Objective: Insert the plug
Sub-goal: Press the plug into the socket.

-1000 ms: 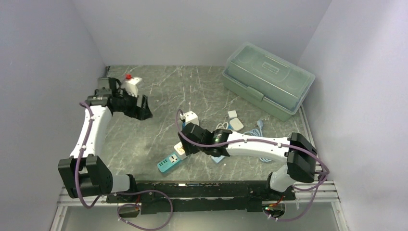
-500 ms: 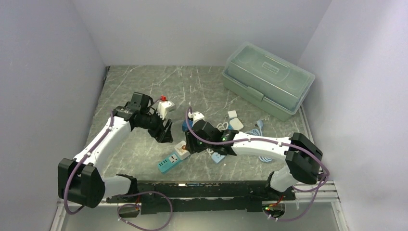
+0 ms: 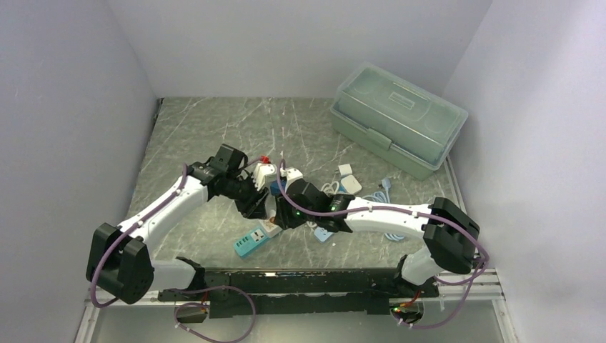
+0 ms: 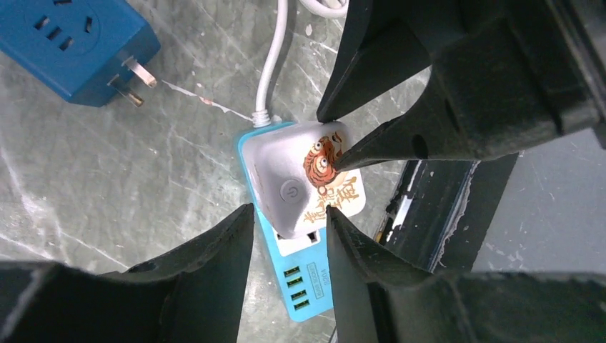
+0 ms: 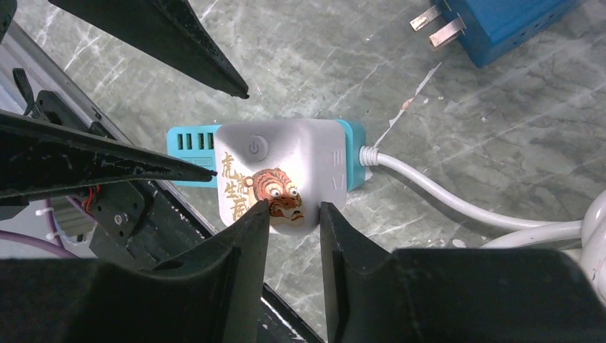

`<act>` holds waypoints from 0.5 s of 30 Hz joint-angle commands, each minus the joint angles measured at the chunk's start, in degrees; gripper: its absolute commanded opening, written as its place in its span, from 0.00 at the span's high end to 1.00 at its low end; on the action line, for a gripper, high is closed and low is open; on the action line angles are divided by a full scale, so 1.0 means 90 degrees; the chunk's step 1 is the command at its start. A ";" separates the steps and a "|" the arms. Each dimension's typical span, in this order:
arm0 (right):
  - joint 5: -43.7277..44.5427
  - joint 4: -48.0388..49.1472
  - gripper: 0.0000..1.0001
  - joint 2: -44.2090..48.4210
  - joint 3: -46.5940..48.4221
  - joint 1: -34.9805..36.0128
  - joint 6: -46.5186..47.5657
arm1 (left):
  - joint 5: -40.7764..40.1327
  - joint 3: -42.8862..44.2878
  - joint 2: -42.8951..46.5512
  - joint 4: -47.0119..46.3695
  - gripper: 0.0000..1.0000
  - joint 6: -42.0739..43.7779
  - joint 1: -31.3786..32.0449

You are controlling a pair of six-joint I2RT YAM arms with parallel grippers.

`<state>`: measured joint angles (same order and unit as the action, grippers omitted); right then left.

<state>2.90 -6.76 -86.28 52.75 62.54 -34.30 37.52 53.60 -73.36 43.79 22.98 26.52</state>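
Groundwork for the insertion seems to be the step in hand, since no plug is held yet. Both arms meet over the power strip, a teal block that carries a separate white plug-in block with a tiger sticker and lies flat on the table, toward its near edge and a little left of centre. Its white cable runs off toward the far right.

The left gripper hangs above the white block's button end. Its jaws stand partly apart, the gap narrower than the block, so they sit over it and not around it. They hold nothing. The right gripper hovers over the tiger sticker from the opposite side, its jaws likewise set to a narrow gap and empty. Whether either pair of tips actually touches the white block's top face I cannot tell.

The blue plug, a square adapter with bare prongs, does not look like the piece to insert. It lies on its side on the table just beyond the strip's far end, apart from both grippers.

The next move, as I judge it, calls for both grippers to stay at the white block. Neither should go for the blue plug. The white block then has to be lined up with a socket before pressing.
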 commanded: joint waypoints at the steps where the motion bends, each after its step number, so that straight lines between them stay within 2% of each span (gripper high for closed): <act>1: -0.0032 0.0246 0.67 0.0100 -0.0093 -0.0082 0.0052 | -0.0192 -0.0164 -0.0052 -0.0224 0.55 0.0396 0.0174; 11: -0.0270 0.0295 0.73 -0.0013 -0.0173 -0.0254 0.0043 | -0.0283 -0.0546 -0.0052 -0.0132 0.64 0.0976 0.0354; 15: -0.0260 0.0259 0.73 -0.0058 -0.0203 -0.0267 0.0027 | -0.0190 -0.0515 0.0037 0.0162 0.61 0.1228 0.0354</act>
<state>-0.62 -5.82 -86.24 52.05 60.51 -35.14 37.04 51.00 -73.32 36.80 28.91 28.60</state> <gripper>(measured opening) 0.283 0.372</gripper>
